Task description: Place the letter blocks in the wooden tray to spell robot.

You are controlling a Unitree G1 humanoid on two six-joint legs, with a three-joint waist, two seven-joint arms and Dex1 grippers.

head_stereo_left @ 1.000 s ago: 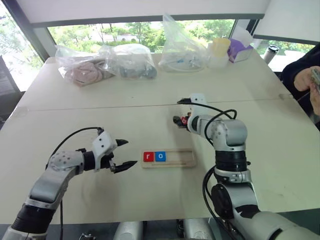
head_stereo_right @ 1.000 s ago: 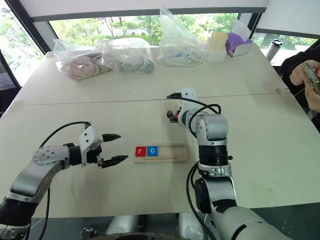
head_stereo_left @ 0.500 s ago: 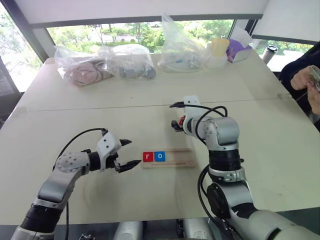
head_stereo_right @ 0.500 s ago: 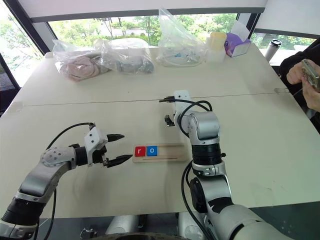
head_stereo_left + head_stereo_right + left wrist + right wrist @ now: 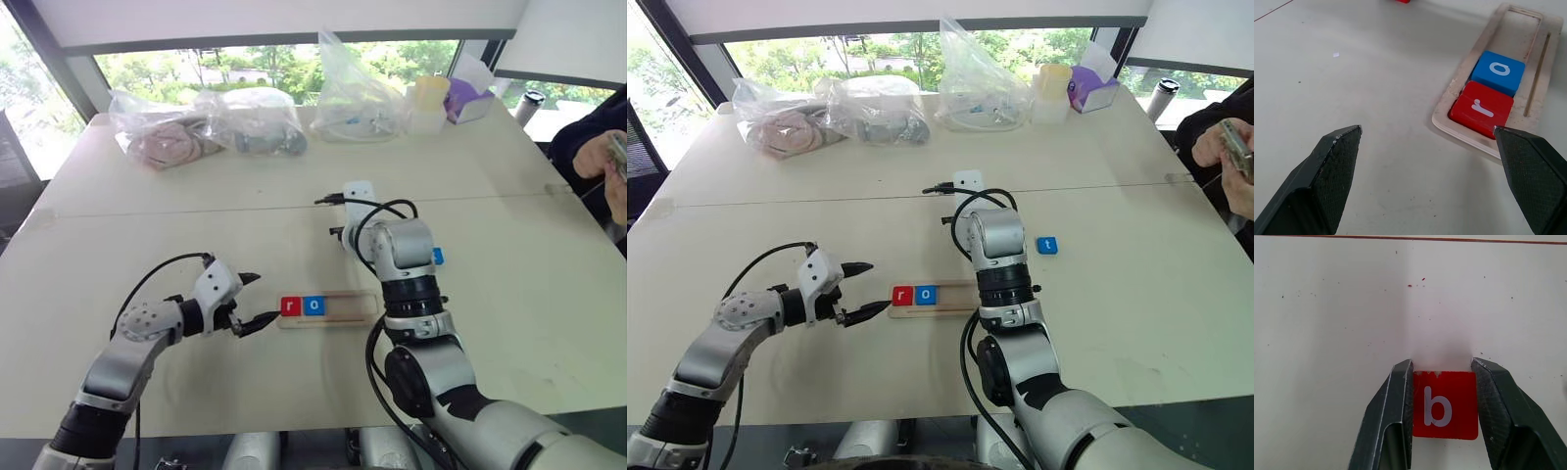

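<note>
The wooden tray [image 5: 355, 311] lies mid-table with a red r block [image 5: 290, 306] and a blue o block [image 5: 313, 305] at its left end. My left gripper [image 5: 259, 299] hovers open just left of the tray, nothing between its fingers [image 5: 1332, 166]. Beyond the tray, my right gripper [image 5: 1441, 363] points down at the table and is shut on a red b block [image 5: 1444, 404], one finger on each side. A blue t block [image 5: 1046, 245] lies flat on the table to the right of my right arm.
Several clear plastic bags [image 5: 255, 122] sit along the table's far side, with a purple tissue box [image 5: 468, 98] and a cup [image 5: 431, 98] at the back right. A person's hands [image 5: 612, 162] hold something at the right edge.
My right arm swung to the left with its gripper still shut on the b block. The blue t block now shows beside the arm. My left gripper stays open by the tray.
</note>
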